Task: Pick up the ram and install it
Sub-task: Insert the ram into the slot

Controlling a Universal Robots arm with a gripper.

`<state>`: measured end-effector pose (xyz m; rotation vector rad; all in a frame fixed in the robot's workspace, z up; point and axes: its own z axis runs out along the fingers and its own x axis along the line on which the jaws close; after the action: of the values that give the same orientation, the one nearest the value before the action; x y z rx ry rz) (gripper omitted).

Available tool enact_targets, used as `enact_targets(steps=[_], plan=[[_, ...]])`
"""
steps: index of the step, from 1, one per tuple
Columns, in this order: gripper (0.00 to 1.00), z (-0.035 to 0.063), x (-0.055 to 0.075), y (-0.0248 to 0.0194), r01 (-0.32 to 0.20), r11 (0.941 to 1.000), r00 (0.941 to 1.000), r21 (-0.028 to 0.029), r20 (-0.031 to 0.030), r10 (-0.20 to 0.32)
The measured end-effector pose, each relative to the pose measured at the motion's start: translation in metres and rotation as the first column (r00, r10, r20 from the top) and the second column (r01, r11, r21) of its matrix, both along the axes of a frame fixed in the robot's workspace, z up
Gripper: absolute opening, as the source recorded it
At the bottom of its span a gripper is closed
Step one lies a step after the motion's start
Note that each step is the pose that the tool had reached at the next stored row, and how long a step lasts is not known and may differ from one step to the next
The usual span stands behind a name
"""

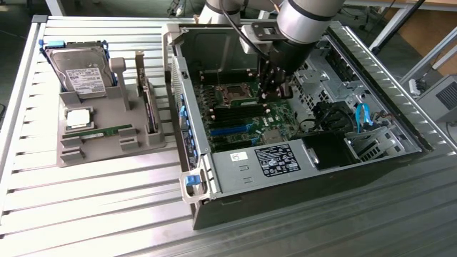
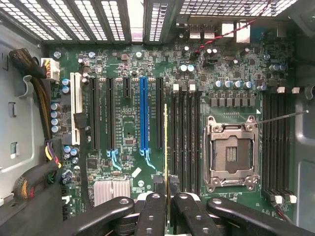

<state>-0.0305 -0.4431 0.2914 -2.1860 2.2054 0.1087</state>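
My gripper reaches down into the open computer case, over the motherboard. In the wrist view the gripper is shut on the ram, a thin green board seen edge-on between the black fingers. The ram stands upright along the row of black memory slots, beside the open CPU socket. It appears over the gap just left of the memory slots. Whether its lower edge touches anything I cannot tell.
A grey holder at the exterior view's left carries a hard drive, a square silver CPU chip, another green stick and an upright dark card. Case walls, a drive cage and blue cables hem in the gripper.
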Motion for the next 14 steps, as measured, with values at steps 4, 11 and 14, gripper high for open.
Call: enact_targets(steps=[4,11,14], plan=[[0.12,-0.0041,-0.003,0.0,0.0,1.0,1.0,-0.0001,0.0,0.0],[0.12,-0.0155,-0.006,0.0043,0.0,1.0,1.0,0.0,0.0,0.0],[0.12,-0.0191,-0.007,0.0078,0.0,1.0,1.0,0.0002,0.0001,0.0]])
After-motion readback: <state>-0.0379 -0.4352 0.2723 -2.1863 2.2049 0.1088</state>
